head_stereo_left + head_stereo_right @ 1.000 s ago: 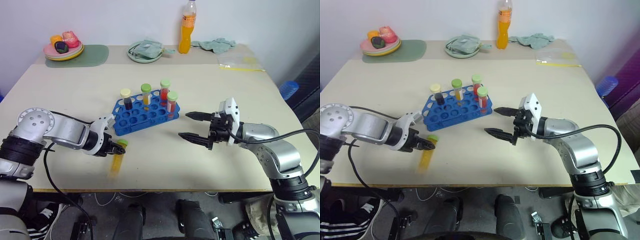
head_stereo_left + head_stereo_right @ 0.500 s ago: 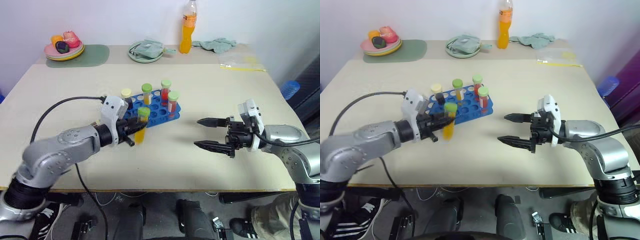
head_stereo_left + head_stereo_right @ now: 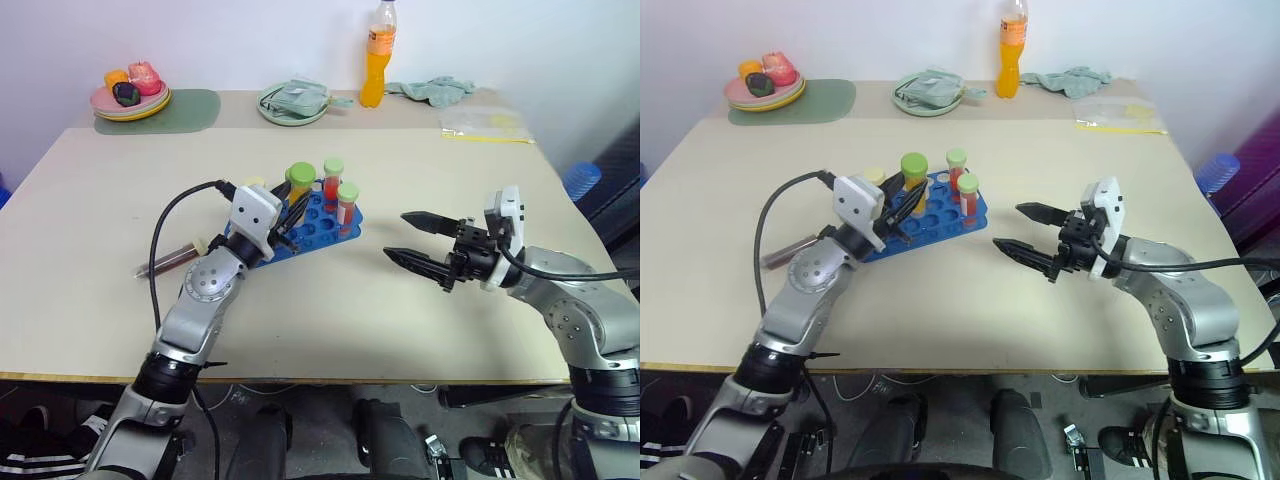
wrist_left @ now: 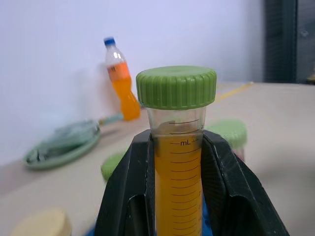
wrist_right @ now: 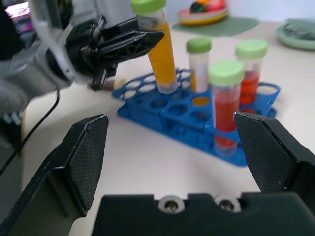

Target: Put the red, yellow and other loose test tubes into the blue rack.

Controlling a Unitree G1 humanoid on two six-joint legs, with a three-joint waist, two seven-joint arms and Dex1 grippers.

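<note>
The blue rack (image 3: 318, 229) sits mid-table with two red tubes (image 3: 347, 205) and a yellow one standing in it. My left gripper (image 3: 292, 208) is shut on a yellow test tube (image 4: 177, 167) with a green cap (image 3: 299, 177). It holds the tube upright just above the rack's left part. A loose tube of dark liquid (image 3: 166, 264) lies flat on the table left of the rack. My right gripper (image 3: 396, 235) hovers to the right of the rack, open and empty, and points toward it. The right wrist view shows the held tube (image 5: 161, 59) over the rack's holes (image 5: 165, 103).
Along the back edge stand an orange drink bottle (image 3: 375, 55), a plate of toy food (image 3: 128, 98) on a green mat, a bowl with a cloth (image 3: 292, 102) and a plastic bag (image 3: 480, 122). My left arm's cable loops over the table near the loose tube.
My left arm swung up from the table's front left to the rack, turning the yellow tube from nearly flat to upright. The dark loose tube came into sight. The right gripper drifted slightly right, still open.
</note>
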